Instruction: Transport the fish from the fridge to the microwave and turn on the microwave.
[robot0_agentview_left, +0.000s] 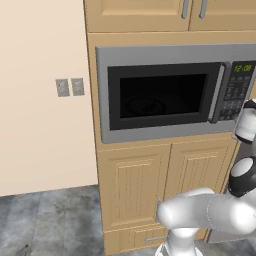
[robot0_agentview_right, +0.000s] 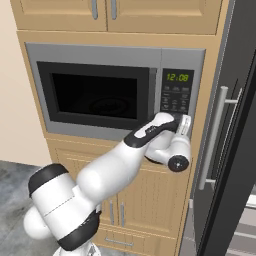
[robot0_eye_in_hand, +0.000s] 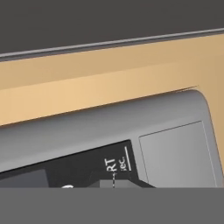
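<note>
The pincer (robot0_agentview_right: 183, 125), fingers pressed together, is up against the dark glossy keypad (robot0_agentview_right: 176, 101) at the lower right corner of the boxy silver-grey microwave (robot0_agentview_right: 100, 52), which sits wide-ways in the tan wood cabinet (robot0_agentview_right: 150, 195), black window door (robot0_agentview_right: 95, 95) shut and facing out.

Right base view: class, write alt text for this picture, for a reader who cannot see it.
A white robot arm reaches up from the lower left and holds its shut gripper against the dark keypad of a built-in silver microwave, just below the green clock display. The microwave's black window door is closed. Tan wooden cabinets surround it, and the dark fridge stands at the right.
</note>
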